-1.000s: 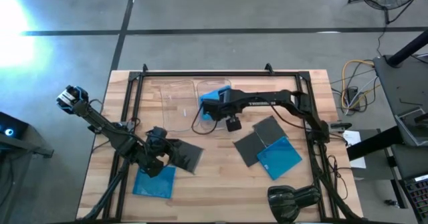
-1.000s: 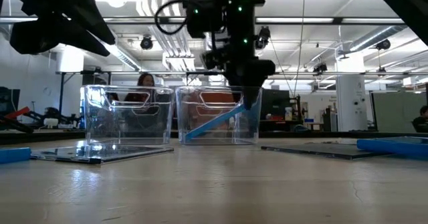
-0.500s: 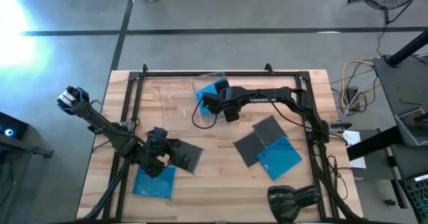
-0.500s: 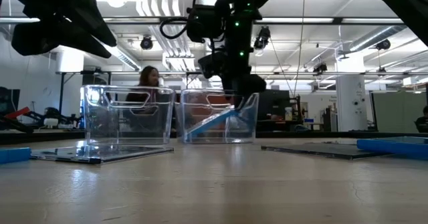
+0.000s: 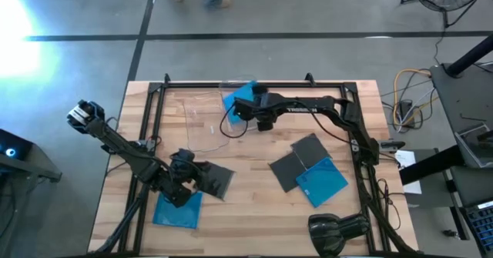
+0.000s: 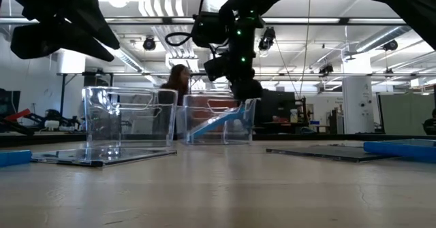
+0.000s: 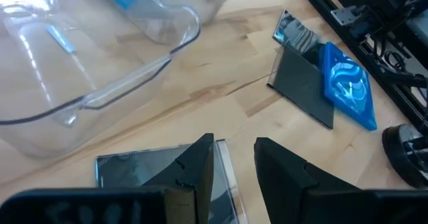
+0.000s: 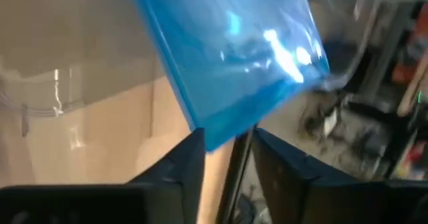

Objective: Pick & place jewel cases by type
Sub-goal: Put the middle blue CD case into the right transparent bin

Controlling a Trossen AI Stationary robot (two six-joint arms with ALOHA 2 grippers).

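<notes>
Right gripper [image 5: 248, 110], fingers narrowed onto the edge of a glossy translucent blue jewel case [image 5: 241, 96] leaning tilted in the far clear tray [image 6: 216, 119] — left gripper [image 5: 183, 182], near-left, fingers parted over a flat dark grey case [image 5: 216, 179] on pale wood.

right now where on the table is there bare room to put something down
Bare wood runs along the near edge, between the blue case by the left gripper and the cases on the right. The middle strip in front of the clear trays is also bare. It is crowded at the trays, where the right gripper is at a tilted blue case.
</notes>
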